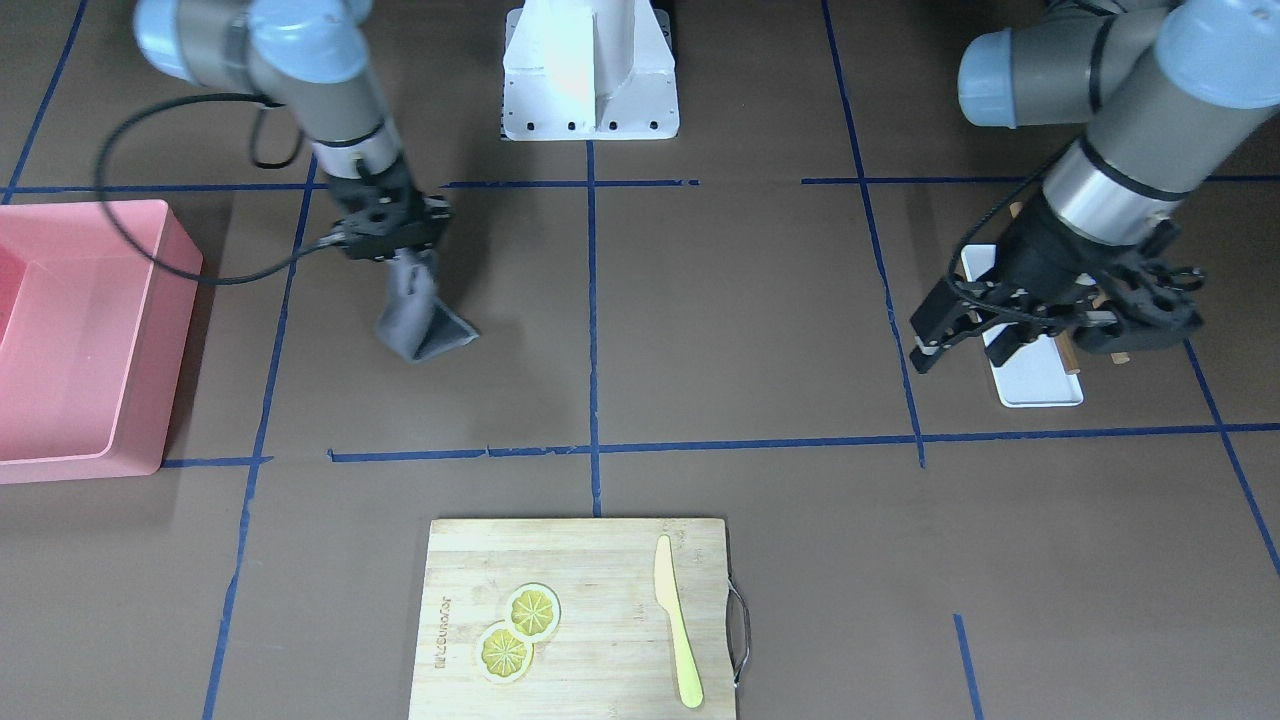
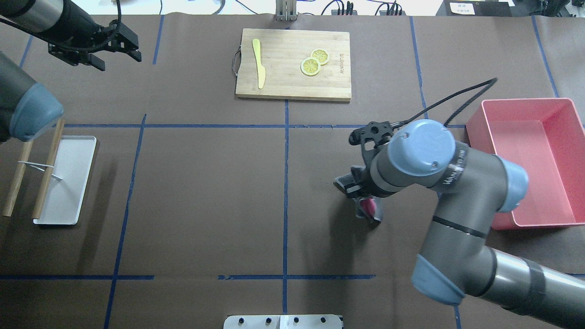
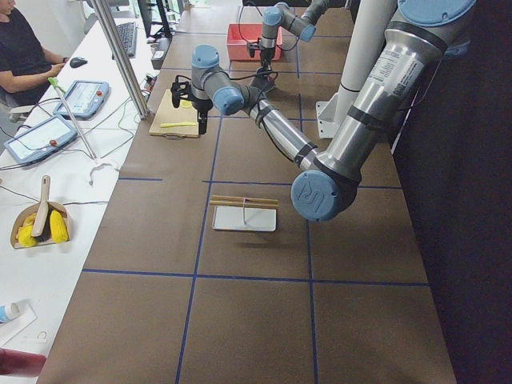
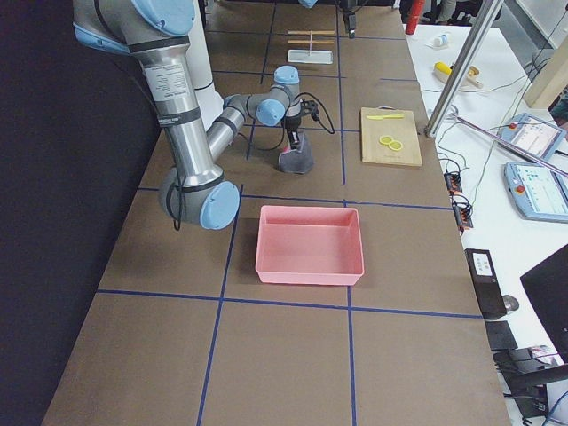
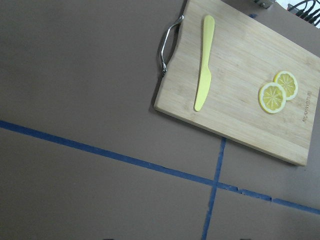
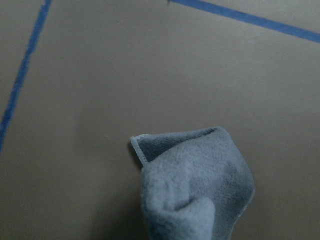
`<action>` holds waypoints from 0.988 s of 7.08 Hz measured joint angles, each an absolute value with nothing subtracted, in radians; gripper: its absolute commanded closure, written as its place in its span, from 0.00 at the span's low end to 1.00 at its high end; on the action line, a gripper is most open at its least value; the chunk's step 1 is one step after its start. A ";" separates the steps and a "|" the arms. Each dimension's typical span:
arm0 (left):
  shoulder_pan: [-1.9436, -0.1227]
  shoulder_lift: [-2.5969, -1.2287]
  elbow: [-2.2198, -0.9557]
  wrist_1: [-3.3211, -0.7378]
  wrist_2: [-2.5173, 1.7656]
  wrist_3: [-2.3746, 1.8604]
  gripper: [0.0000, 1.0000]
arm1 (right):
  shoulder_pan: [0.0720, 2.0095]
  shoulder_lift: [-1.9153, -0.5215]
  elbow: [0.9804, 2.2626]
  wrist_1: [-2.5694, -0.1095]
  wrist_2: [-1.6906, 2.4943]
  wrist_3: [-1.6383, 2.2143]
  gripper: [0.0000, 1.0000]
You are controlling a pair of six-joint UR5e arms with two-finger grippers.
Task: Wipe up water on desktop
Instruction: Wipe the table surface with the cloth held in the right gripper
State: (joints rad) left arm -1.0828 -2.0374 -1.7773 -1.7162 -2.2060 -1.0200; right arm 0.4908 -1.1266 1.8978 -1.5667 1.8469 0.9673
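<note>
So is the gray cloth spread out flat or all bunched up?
Bunched up. The gray cloth hangs crumpled from the right tool, which is shut on its top. Its lower folds seem to touch the desktop.

The dark-brown worktop (image 2: 205,192), divided by blue tape lines (image 2: 286,183), carries a cutting board (image 2: 283,82) at top centre, a pink bin (image 2: 534,151) at the right edge, and a white tray (image 2: 68,183) at the left with two wooden sticks (image 2: 47,176) along its left side.
</note>
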 measured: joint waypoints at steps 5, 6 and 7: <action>-1.149 -1.991 -1.782 -1.715 -2.212 -0.920 0.09 | 0.535 -1.115 1.838 -1.583 1.907 1.059 1.00; -1.160 -1.978 -1.782 -1.715 -2.211 -0.891 0.08 | 0.579 -1.194 1.867 -1.583 1.937 1.020 1.00; -1.172 -1.964 -1.779 -1.715 -2.210 -0.853 0.07 | 0.612 -1.256 1.882 -1.583 1.950 0.965 0.99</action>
State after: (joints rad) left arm -1.1718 -1.9643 -1.7788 -1.7150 -2.2097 -0.8530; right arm 0.6116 -1.2560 1.8823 -1.5830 1.9504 0.9653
